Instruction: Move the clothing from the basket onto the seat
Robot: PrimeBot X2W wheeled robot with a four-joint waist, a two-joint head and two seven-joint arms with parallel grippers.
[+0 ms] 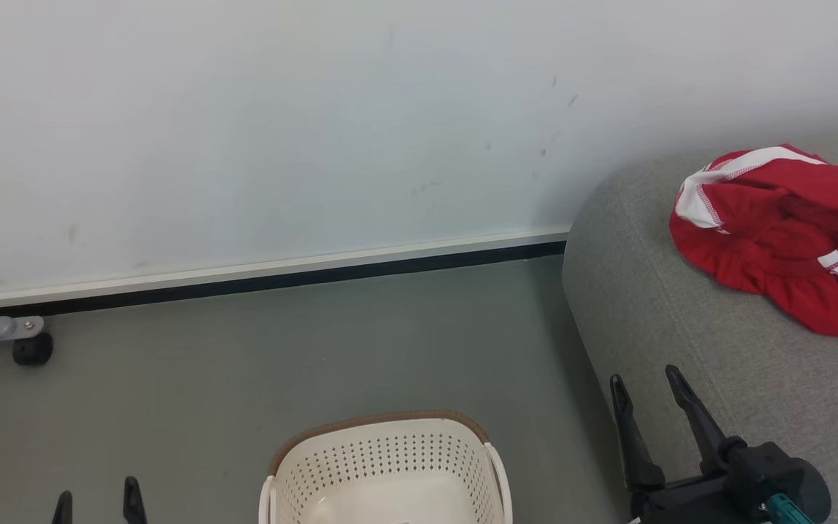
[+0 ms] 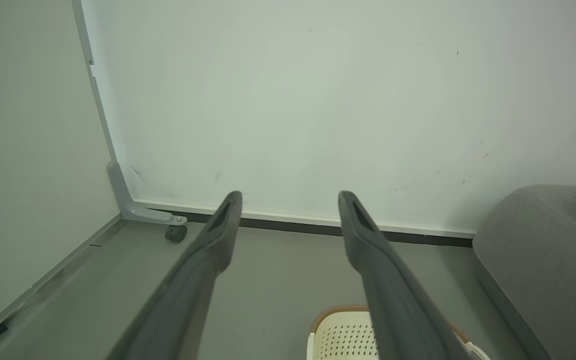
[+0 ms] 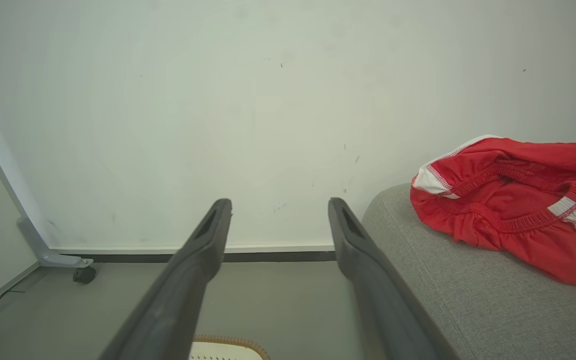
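Red clothing (image 1: 783, 236) with white trim lies crumpled on the grey seat (image 1: 681, 327) at the right; it appears again as clothing (image 3: 513, 210) on the seat (image 3: 468, 290). The cream basket (image 1: 390, 466) stands on the floor at the bottom centre, and the part of its inside that I see holds no garment. My right gripper (image 1: 648, 386) is open over the seat's left edge, nothing between its fingers. My left gripper (image 1: 97, 498) is open at the lower left, left of the basket. In the left wrist view the basket (image 2: 343, 332) sits low, behind the right finger.
A pale wall with a dark baseboard (image 1: 266, 280) runs behind. A grey bracket with a black caster wheel (image 1: 32, 349) stands on the floor at far left. Grey-green floor (image 1: 281, 349) lies between basket, wall and seat.
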